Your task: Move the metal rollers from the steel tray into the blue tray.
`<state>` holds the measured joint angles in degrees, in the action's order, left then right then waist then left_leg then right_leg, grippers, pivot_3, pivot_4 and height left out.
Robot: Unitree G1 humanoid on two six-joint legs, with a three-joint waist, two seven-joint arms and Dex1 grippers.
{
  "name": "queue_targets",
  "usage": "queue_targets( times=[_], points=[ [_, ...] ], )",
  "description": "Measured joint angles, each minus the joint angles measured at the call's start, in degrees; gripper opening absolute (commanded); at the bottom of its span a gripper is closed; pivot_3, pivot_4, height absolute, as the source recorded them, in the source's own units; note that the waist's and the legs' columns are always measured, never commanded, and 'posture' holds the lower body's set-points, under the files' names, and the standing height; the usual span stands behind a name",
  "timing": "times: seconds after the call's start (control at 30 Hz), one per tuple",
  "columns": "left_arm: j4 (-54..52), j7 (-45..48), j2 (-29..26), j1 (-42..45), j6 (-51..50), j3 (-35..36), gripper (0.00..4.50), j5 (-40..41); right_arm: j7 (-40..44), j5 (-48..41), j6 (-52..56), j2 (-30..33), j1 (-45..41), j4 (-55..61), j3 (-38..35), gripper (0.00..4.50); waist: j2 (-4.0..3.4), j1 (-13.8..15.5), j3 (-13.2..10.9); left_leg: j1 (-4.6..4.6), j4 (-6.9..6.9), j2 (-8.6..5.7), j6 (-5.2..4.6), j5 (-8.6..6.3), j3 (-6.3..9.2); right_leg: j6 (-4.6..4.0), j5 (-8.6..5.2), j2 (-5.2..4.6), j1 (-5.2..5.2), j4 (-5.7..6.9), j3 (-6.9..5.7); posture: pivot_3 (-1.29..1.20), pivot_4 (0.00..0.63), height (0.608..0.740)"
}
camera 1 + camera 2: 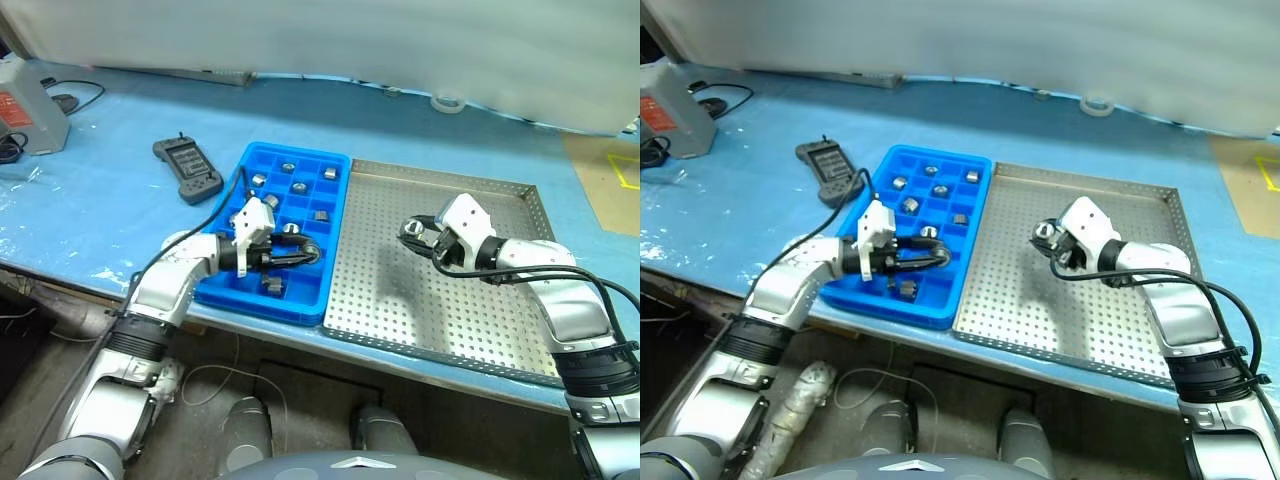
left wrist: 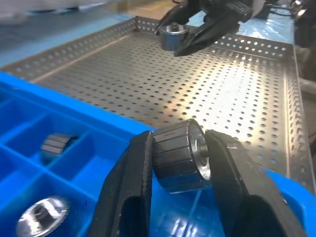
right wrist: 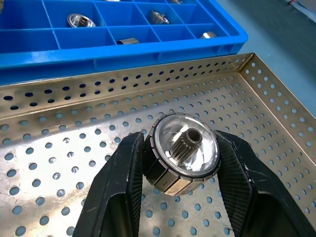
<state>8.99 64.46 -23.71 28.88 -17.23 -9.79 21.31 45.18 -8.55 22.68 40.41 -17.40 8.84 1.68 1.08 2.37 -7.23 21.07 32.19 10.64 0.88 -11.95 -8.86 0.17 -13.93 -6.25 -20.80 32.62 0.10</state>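
Steel tray (image 1: 440, 300) bare; blue tray (image 1: 300, 160) holds nine rollers (image 1: 300, 187); each gripper's fingers clamp one more.

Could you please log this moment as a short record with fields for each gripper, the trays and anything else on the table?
left gripper: shut on a metal roller, over the blue tray
right gripper: shut on a second roller, above the steel tray
blue tray contents: several rollers, in separate compartments
steel tray floor: no loose rollers visible
nearby: black remote, beside the blue tray

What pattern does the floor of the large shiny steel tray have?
Regular rows of small round holes across the large shiny steel tray, clearest in the right wrist view.
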Motion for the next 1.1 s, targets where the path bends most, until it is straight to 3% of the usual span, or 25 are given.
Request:
queue_targets(
  times=[0.27,0.53,0.7,0.97,1.1],
  points=[
    [2.2,-1.6,0.5,0.7,-5.6,0.4,1.45,-0.2,-0.5,0.7,-0.2,0.0,1.9,1.1,0.1,1.78,0.00,-0.2,0.0,0.01,-0.01,0.05,0.04,0.02,0.00,-0.07,-0.04,0.04,-0.06,0.04,-0.01,-0.13,0.150,0.740],
    [1.7,-1.5,-2.4,-0.5,-8.5,0.3,1.45,-1.0,-1.2,2.3,-1.8,0.3,2.6,1.0,0.1,1.78,0.01,-0.1,0.0,0.02,-0.01,-0.01,-0.02,-0.01,0.00,-0.23,-0.13,0.02,-0.03,0.03,-0.01,-0.13,0.150,0.740],
    [7.3,-3.2,0.1,1.3,-2.4,-0.9,2.79,-4.8,-1.2,2.3,-2.0,0.2,2.4,0.9,0.1,1.78,0.00,-0.1,0.0,-0.04,0.02,0.00,-0.02,-0.01,0.01,-0.24,-0.14,0.02,0.05,0.03,-0.01,-0.12,0.150,0.740],
    [10.2,-4.4,0.7,2.1,1.9,-0.5,2.79,-6.6,-1.2,2.4,-2.2,0.2,2.2,0.9,0.1,1.78,-0.03,-0.1,0.1,-0.12,0.00,0.04,-0.02,-0.02,0.01,-0.25,-0.14,0.02,0.10,0.04,0.00,-0.12,0.150,0.740],
    [10.3,-1.1,-1.2,3.7,-3.8,5.7,2.79,0.8,-1.1,1.7,-1.6,-0.5,2.0,1.6,0.1,1.78,0.01,-0.2,0.0,0.07,-0.01,0.06,0.06,0.03,0.01,-0.25,-0.13,0.05,-0.15,0.10,-0.01,-0.12,0.150,0.740]
  ],
)
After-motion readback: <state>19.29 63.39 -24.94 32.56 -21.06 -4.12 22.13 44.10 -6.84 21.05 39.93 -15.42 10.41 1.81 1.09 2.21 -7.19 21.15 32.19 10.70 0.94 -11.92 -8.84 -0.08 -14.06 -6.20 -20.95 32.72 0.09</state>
